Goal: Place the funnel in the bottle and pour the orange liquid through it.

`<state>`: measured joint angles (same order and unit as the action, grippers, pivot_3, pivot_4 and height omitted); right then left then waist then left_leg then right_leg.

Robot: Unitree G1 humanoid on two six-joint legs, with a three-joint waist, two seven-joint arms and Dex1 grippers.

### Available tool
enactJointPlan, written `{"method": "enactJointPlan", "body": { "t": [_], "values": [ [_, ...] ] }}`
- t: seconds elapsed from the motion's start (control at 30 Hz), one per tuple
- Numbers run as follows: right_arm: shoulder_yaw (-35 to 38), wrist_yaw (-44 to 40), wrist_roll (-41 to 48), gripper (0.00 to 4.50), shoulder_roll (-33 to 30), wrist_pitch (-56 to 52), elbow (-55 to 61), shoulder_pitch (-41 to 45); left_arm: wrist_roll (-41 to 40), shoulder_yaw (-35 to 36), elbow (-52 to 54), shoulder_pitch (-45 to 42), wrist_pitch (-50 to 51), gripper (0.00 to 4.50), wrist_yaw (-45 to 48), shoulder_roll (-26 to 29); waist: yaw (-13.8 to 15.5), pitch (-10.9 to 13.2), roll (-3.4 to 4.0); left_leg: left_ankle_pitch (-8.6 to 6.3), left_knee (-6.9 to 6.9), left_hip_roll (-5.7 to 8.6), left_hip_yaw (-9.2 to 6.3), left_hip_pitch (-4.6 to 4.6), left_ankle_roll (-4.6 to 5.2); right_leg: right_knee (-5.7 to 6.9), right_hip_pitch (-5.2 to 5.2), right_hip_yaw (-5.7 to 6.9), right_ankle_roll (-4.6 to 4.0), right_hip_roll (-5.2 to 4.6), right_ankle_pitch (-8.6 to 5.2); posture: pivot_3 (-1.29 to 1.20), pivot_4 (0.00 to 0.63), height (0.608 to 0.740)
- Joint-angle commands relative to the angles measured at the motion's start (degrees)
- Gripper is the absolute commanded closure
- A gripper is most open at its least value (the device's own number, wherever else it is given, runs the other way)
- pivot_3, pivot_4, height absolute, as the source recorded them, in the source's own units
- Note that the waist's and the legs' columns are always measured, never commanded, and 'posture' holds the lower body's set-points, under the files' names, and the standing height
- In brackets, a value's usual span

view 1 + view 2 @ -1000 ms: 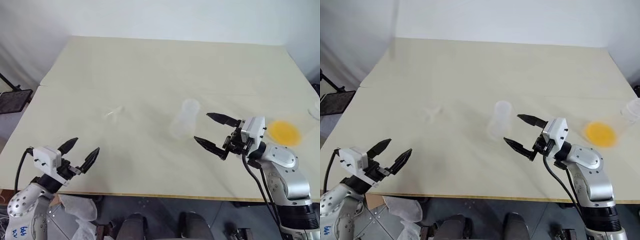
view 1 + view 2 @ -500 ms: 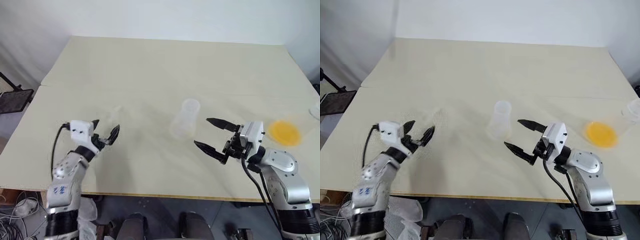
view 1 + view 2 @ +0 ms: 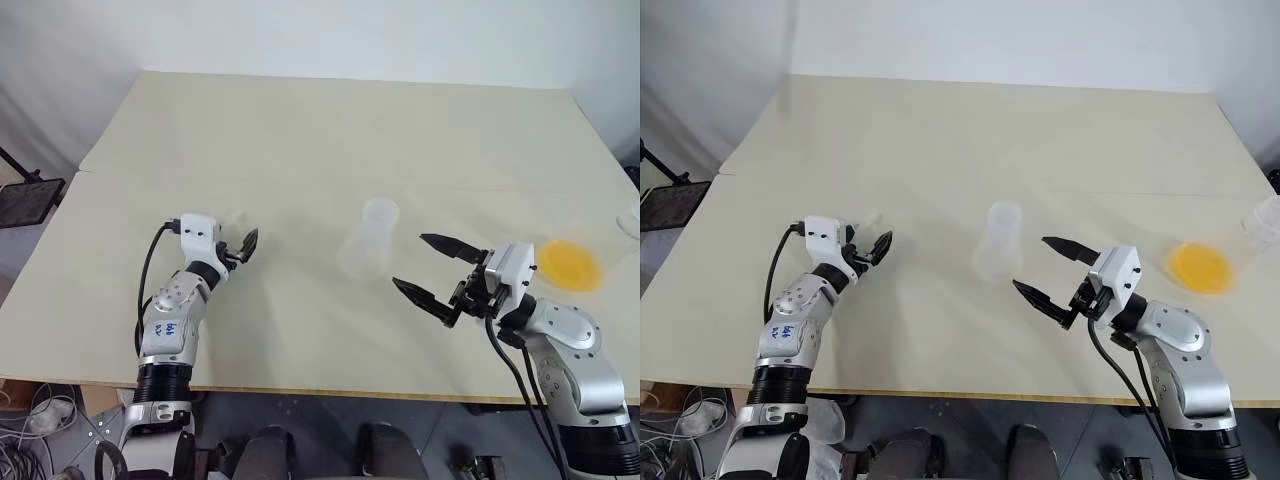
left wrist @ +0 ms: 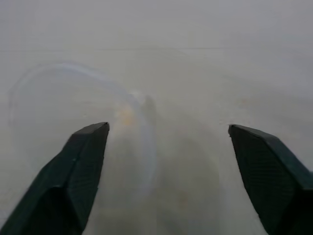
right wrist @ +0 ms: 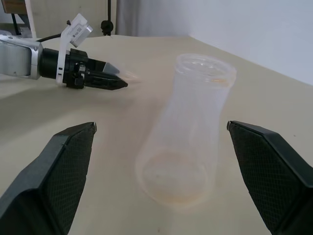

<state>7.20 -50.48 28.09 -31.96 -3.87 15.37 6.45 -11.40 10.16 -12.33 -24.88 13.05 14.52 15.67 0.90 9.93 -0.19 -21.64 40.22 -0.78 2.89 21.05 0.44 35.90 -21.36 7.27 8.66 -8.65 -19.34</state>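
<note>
Funnel: lying on its side on the table (image 3: 300, 130), at the left gripper's (image 3: 244, 246) fingertips; faint in the head views (image 3: 236, 216), clearer in the left wrist view (image 4: 83, 127).
Funnel axis: its long axis is running roughly level with the table, not upright; the wide mouth is facing the wrist camera and the short spout is pointing away from the gripper. It needs turning spout-down before it can be seated in a neck.
Left gripper: reaching out level over the table, jaws parted with the funnel's rim between them, not yet closed; one finger (image 4: 73, 181) is overlapping the cone's rim, the other is standing off to the side. Likely lining up to close across the rim; whether it is touching, I cannot tell.
Bottle: standing upright mid-table (image 3: 368, 237), mouth up, wide base down, well apart from the funnel. Seen in the right wrist view (image 5: 188, 132), neck open and unobstructed, so it looks ready to receive the spout.
Right gripper: hovering just beside the bottle (image 3: 432, 268), jaws wide and empty, aimed at it; probably waiting to steady it.
Orange liquid: sitting in a clear cup (image 3: 570, 262) near the table's right side, beyond the right arm, untouched; the pour comes last.
</note>
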Motion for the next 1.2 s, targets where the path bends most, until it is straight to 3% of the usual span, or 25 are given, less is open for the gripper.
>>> {"method": "enactJointPlan", "body": {
  "t": [0.03, 0.33, 0.6, 0.73, 0.87, 1.07, 1.2],
  "values": [
    [0.7, 0.4, 0.3, 0.00, 0.2, 0.7, 2.4, -0.4, -0.1, 0.5, 0.2, -1.0, -0.9, 1.55, 0.6, 1.0, 0.0, 0.0, 0.00, 0.00, 0.00, 0.00, 0.00, 0.00, 0.00, 0.00, 0.00, 0.00, 0.00, 0.00, 0.00, 0.00, 0.150, 0.740],
    [0.3, 0.6, -0.4, 0.00, 0.9, 1.4, 1.9, -0.6, -0.8, 1.4, 1.4, -0.6, -1.7, 4.47, 1.7, 2.1, 0.0, 0.0, 0.00, 0.00, 0.00, 0.00, -0.01, -0.01, 0.00, 0.00, 0.00, 0.00, 0.00, 0.00, 0.00, 0.00, 0.150, 0.740],
    [2.3, 2.0, -0.2, 0.00, 1.3, 2.2, 3.2, -2.4, -6.0, 3.1, 3.4, -2.4, -10.2, 4.49, 12.8, 5.2, 0.0, 0.0, 0.00, 0.00, 0.02, 0.00, -0.01, 0.03, 0.00, 0.00, 0.00, 0.05, 0.00, 0.00, 0.00, 0.00, 0.150, 0.740],
    [7.6, 5.4, 1.6, 0.00, 1.6, 2.7, 6.0, -5.8, -11.9, -0.6, 5.5, -10.5, -8.9, 4.49, 31.4, 12.4, 0.4, 0.0, 0.00, 0.00, 0.07, 0.00, 0.00, 0.14, -0.01, 0.00, -0.02, 0.14, 0.00, 0.00, 0.00, 0.00, 0.150, 0.740],
    [10.9, 7.7, 3.4, 0.00, 2.3, 2.6, 9.9, -8.9, -11.7, -7.3, 0.4, -21.8, -8.4, 4.49, 48.2, 17.6, 0.5, 0.0, 0.00, 0.00, 0.08, 0.06, -0.03, 0.14, 0.00, 0.00, 0.02, 0.16, 0.00, -0.02, 0.00, 0.00, 0.150, 0.740],
    [12.4, 13.9, 1.9, 0.00, 7.8, 4.7, 13.3, -13.2, -5.4, -16.6, -15.9, -41.6, -15.0, 4.49, 63.3, 14.9, 0.2, 0.0, 0.01, 0.01, -0.02, 0.02, 0.16, 0.10, -0.02, -0.02, -0.05, 0.21, 0.00, 0.03, 0.00, 0.00, 0.150, 0.740],
    [10.9, 16.4, -0.5, 0.00, 10.7, 6.4, 14.2, -15.5, -0.9, -20.3, -24.6, -48.5, -20.9, 4.49, 67.5, 11.4, 0.0, 0.0, 0.01, 0.01, -0.04, 0.02, 0.28, 0.09, -0.01, -0.02, -0.11, 0.16, 0.00, 0.02, 0.00, 0.00, 0.150, 0.740]
  ]
}}
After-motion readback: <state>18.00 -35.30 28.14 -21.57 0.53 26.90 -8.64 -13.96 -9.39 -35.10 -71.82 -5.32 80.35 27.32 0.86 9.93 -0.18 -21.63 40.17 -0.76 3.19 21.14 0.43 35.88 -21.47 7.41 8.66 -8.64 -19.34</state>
